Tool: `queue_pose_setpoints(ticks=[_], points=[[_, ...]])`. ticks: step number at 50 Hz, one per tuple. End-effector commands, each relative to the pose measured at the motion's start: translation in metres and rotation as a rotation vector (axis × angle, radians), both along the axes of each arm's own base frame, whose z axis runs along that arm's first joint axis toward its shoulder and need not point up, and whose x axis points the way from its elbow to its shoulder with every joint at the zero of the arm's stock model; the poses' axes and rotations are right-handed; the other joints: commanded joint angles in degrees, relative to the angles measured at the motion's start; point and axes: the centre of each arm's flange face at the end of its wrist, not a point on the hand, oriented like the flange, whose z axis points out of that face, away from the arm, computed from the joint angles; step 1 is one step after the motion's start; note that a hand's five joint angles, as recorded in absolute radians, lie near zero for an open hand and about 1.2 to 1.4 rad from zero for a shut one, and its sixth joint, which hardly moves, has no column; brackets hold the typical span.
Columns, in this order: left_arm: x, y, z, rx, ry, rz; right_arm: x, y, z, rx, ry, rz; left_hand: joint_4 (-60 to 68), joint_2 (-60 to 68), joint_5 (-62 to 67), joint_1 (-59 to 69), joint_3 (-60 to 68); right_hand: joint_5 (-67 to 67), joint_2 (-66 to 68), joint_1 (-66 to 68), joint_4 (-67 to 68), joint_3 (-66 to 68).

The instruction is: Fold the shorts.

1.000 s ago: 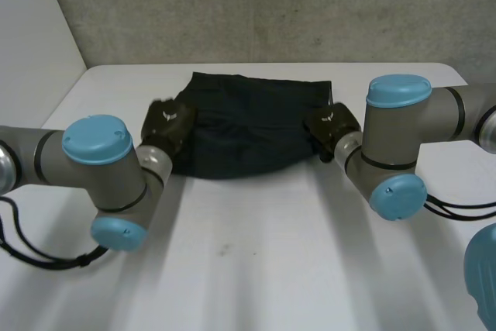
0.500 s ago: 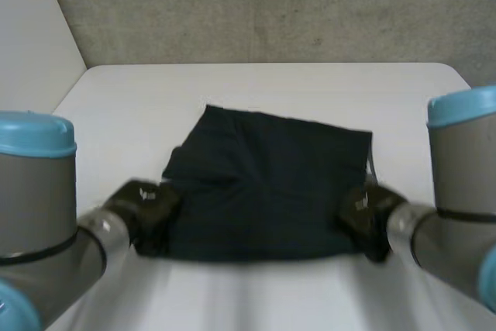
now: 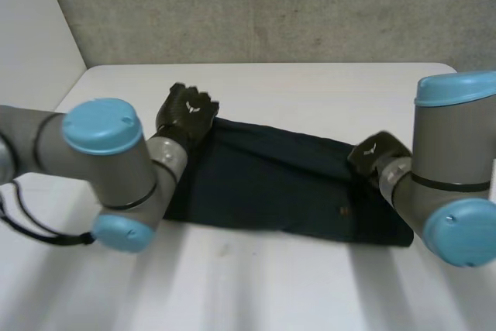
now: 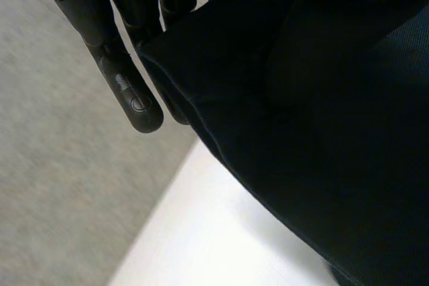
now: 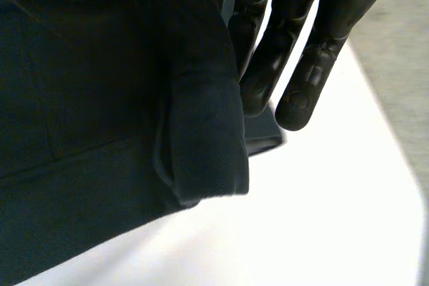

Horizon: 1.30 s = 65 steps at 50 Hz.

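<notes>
1. My left hand [image 3: 186, 112]: fingers [image 4: 127, 85] straight and close together. An edge of the shorts [image 3: 287, 184] lies along them and runs up toward the palm. Cloth hides the thumb, so I read this as a flat pinch on the far left corner, not a fist.
2. My right hand [image 3: 377, 153]: fingers [image 5: 305, 85] straight too, with a rolled lip of cloth pressed against them. I judge it the same flat pinch, here on the right end of the shorts.
3. Why held so: with one hand at each end the cloth is stretched between them, so the fold can lie flat without bunching.
4. Shorts: a long dark band across the middle of the table [image 3: 256, 284], slanting from the left hand, farther away, to the right hand, nearer me. It looks doubled over. Both ends are raised off the table, with shadow under the cloth.
5. Material: very dark, matte, finely woven and limp. There is a stitched hem along the left edge and a thick soft roll at the right end.
6. Table: white, smooth, hard. A rough grey wall [image 3: 271, 5] stands behind it.
</notes>
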Motion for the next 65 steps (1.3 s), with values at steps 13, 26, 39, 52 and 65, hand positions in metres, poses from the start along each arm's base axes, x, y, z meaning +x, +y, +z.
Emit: queue_pose_setpoints(ticks=[13,26,39,52,65], points=[[-0.047,-0.061,-0.064,-0.224,0.062,-0.046,0.033,-0.097,-0.05,-0.379,-0.037,0.014,-31.55,-31.18,-29.31,-28.42,-30.84,-42.17,-43.5,-32.42,-44.6,-43.93],[-0.031,-0.041,-0.004,-0.244,0.182,-0.016,0.003,-0.097,0.042,-0.453,-0.355,-0.122,-58.6,-58.23,-56.37,-55.48,-57.89,-55.84,-57.17,-46.09,-58.26,-57.6],[0.012,0.032,0.036,0.136,0.334,-0.02,-0.036,-0.025,0.036,0.136,-0.501,-0.181,-57.43,-57.06,-55.19,-54.3,-56.71,-50.2,-51.53,-40.46,-52.63,-51.96],[0.029,0.066,0.001,0.471,0.349,0.047,-0.052,-0.01,-0.029,0.134,-0.507,-0.197,-57.6,-57.22,-55.36,-54.47,-56.88,-41.31,-42.64,-31.56,-43.74,-43.07],[0.029,0.065,-0.003,0.478,0.343,0.053,-0.058,-0.026,-0.063,0.079,-0.381,-0.217,-58.1,-57.73,-55.86,-54.97,-57.39,14.16,12.83,23.91,11.74,12.4]])
